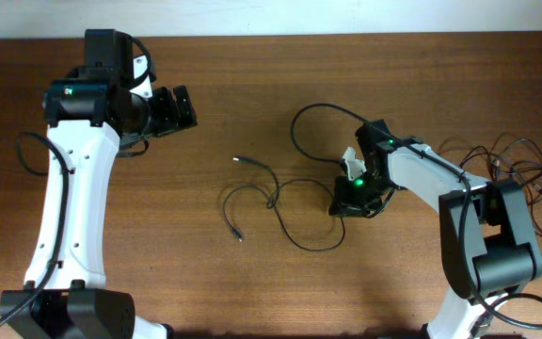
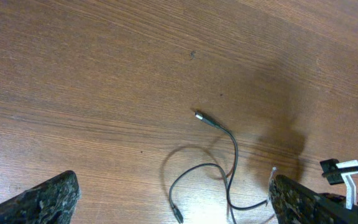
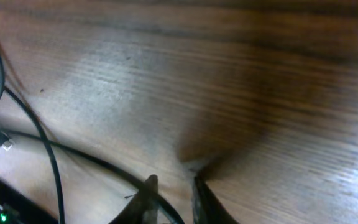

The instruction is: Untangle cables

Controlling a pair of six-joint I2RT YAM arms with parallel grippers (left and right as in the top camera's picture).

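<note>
Overhead alone shows you the whole wood-grain table, cables heaped at its right edge, and the left gripper spread wide, empty. The right wrist view shows the right gripper nearly closed astride a thin black cord; you cannot tell whether it pinches.

The worktop is brown wood with a fine straight grain, smooth, with a soft satin sheen where light falls on it. The cables have a thin black sheath, smooth and slightly glossy, like rubber or plastic. One plug ends in a bright silver metal tip. The left arm and right arm wear glossy white plastic shells with matt black joints. The jaws of the left gripper look black, rough and speckled.
</note>
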